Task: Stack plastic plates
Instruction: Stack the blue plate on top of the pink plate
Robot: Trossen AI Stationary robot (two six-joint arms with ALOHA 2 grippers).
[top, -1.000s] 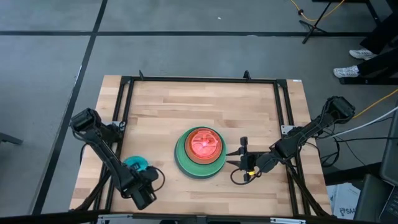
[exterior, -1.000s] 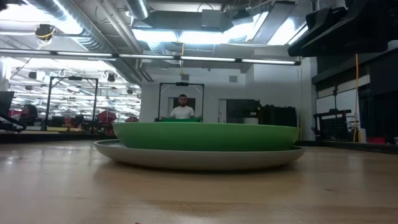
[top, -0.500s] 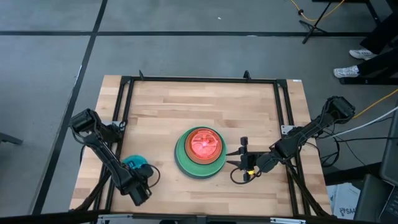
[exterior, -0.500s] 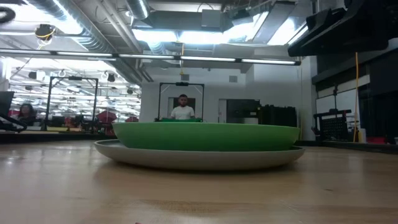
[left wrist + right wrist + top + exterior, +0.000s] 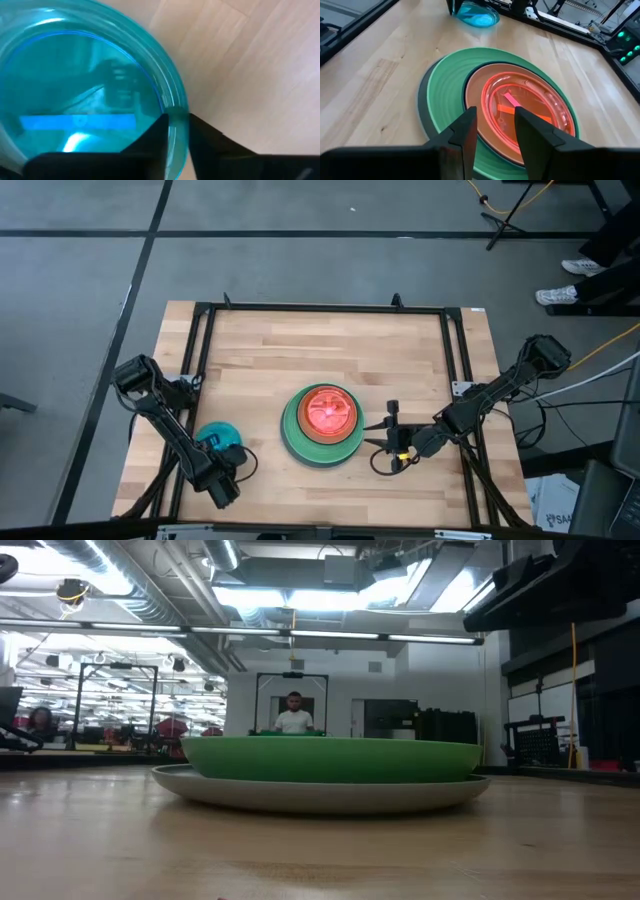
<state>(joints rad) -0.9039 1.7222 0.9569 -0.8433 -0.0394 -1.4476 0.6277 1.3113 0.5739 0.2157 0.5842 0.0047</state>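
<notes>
At lower left of the high view, the left gripper (image 5: 222,472) pinched the rim of the cyan plate (image 5: 216,441) between its jaws. The stack (image 5: 322,424) sat mid-counter (image 5: 300,350). The right gripper (image 5: 392,442), jaws spread, waited beside it. That thin edge grip looked slippery; the plate could tilt out during lifting.

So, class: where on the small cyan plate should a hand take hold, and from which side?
Grip the cyan plate by its thin raised rim, one finger inside and one outside, coming from the table's near-left corner, away from the stack. It is shallow and lies flat, so only the edge offers a pinch. The left hand is placed this way already; the right hand waits beside the stack.
</notes>
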